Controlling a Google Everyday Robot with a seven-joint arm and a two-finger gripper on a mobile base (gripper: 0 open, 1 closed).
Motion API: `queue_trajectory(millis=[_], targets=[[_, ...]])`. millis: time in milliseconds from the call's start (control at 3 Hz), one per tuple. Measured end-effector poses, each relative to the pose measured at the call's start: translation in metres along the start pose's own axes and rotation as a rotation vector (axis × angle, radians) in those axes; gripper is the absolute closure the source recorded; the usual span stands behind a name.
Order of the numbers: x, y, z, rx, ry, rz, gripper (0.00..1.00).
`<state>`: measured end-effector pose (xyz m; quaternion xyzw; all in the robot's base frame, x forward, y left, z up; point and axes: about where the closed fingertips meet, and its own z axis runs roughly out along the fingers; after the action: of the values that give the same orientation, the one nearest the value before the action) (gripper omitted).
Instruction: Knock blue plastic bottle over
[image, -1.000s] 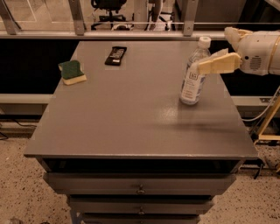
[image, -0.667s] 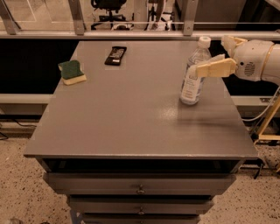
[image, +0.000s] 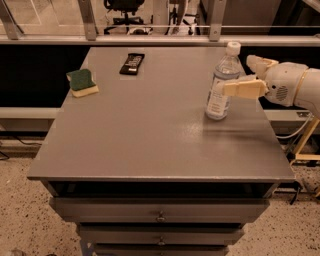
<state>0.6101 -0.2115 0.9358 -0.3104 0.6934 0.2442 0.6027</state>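
Observation:
The blue plastic bottle (image: 218, 104) stands upright on the right side of the grey table (image: 150, 135); it is clear, with a white cap and a pale label. My gripper (image: 235, 75) reaches in from the right at the height of the bottle's middle. Its fingers are spread apart. The near finger (image: 245, 89) lies across the front of the bottle's right side, and the far finger (image: 260, 63) sits behind and to the right of the bottle. I cannot tell whether the near finger touches the bottle.
A green and yellow sponge (image: 82, 82) lies at the table's left edge. A black snack bar lies at the far middle. A railing runs behind the table, with an office chair (image: 122, 7) beyond it. Drawers sit under the table's front edge.
My gripper has moved a little to the left and down, so its near finger now overlaps the bottle's middle. The bottle still stands upright in the same place.

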Motion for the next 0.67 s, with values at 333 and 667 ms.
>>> queue_trajectory(millis=[333,667], targets=[[0.0087,0.0004,-0.0002,-0.009,-0.021,0.015,0.39],[0.0145,0.0044,0.0031,-0.033,-0.04,0.032,0.62]])
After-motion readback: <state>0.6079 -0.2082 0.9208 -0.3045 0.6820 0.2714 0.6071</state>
